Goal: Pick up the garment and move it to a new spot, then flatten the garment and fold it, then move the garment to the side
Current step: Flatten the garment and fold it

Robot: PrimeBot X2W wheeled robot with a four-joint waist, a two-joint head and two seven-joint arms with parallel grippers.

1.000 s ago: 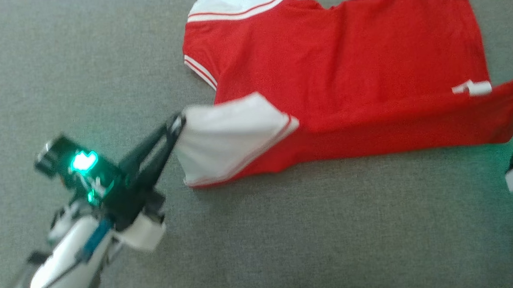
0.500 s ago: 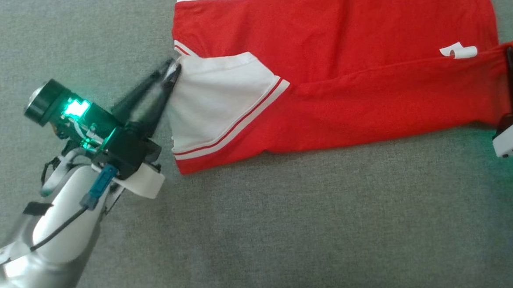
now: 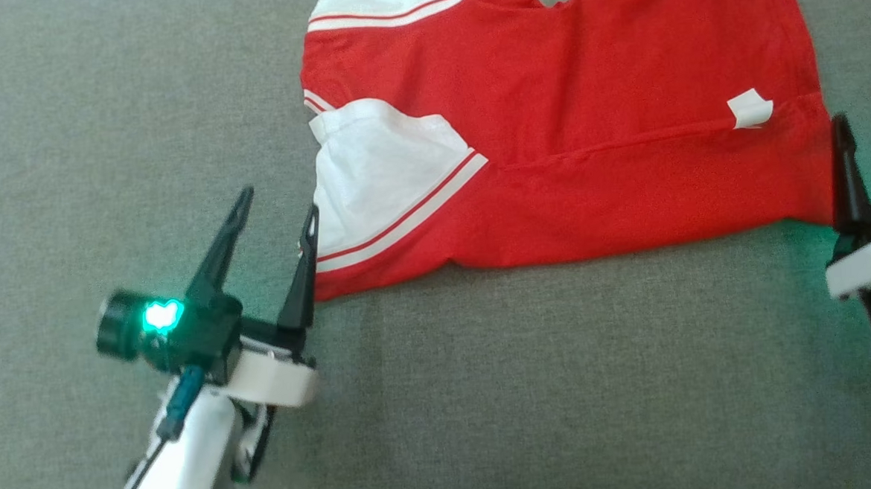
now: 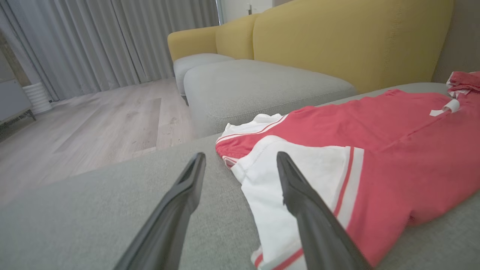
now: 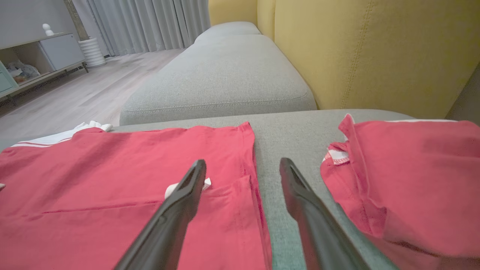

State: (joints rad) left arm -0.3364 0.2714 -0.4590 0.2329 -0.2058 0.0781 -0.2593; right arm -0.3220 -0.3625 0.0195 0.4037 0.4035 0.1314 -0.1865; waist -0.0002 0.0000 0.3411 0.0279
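Head view: the red garment (image 3: 585, 117) lies partly folded on the grey sofa seat (image 3: 488, 391). Left fingers (image 3: 302, 266) and right fingers (image 5: 176, 213) stand spread, holding nothing. The cloth seems light and limp; pinch it at the corners.

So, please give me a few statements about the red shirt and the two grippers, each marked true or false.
1. The left gripper is open and holds nothing. True.
2. The red shirt lies on a wooden floor. False: it lies on a grey cushion.
3. A white sleeve is folded onto the shirt's red body. True.
4. The right gripper is shut on the shirt. False: its fingers stand apart, gripping nothing.
5. A second red garment lies beside the shirt on the cushion. True.
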